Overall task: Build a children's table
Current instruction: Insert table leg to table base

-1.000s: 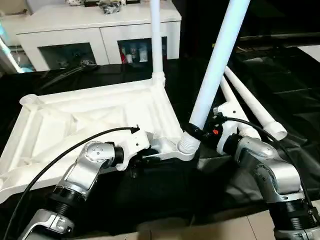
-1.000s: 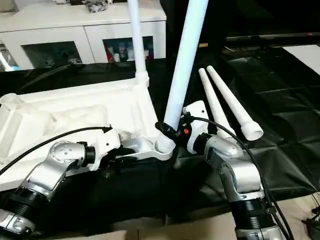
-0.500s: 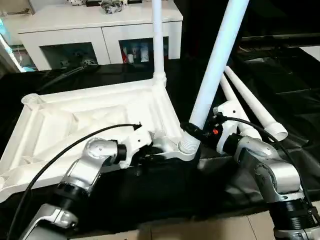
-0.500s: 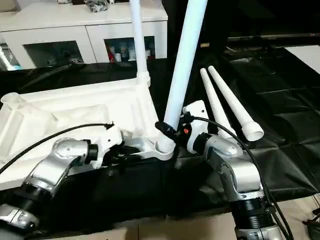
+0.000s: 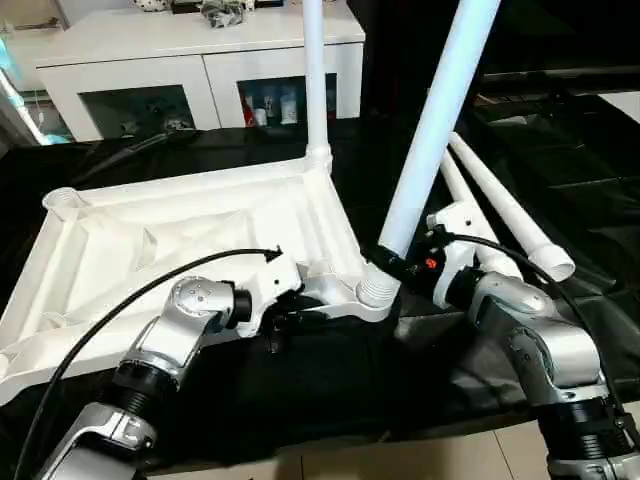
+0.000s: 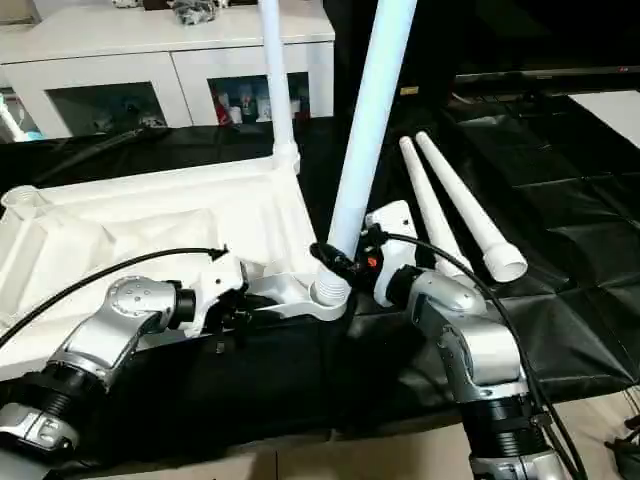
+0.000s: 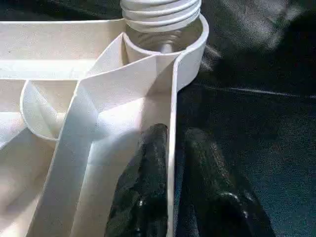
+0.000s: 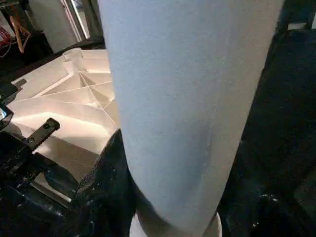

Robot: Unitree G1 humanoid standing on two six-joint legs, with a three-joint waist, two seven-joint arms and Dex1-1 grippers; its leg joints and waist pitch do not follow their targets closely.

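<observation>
- The table top (image 5: 190,240) lies upside down on the black-sheeted table (image 5: 560,160), ribbed side up. One leg (image 5: 315,90) stands already in the far corner socket.
- My left gripper (image 7: 170,182) is clenched on the near rim of the top, one finger (image 7: 145,182) inside the wall and one outside, close to the near corner socket (image 7: 190,44). It steadies the top.
- My right gripper (image 5: 395,265) grasps the second leg (image 5: 435,120) low, just above its threaded end. The leg leans a bit toward the robot's right, approx. over the socket.
- In the left wrist view the threads (image 7: 160,7) sit at the socket mouth, not fully down, as I judge.
- Step in hand: seating leg no. 2 in the near socket.
- Next move needs: bring the leg more upright so threads catch straight, then turn and press it down while the left keeps the rim firm.
- Two spare legs (image 5: 500,210) lie on the sheet beside the right arm, w/ wide ends toward me.
</observation>
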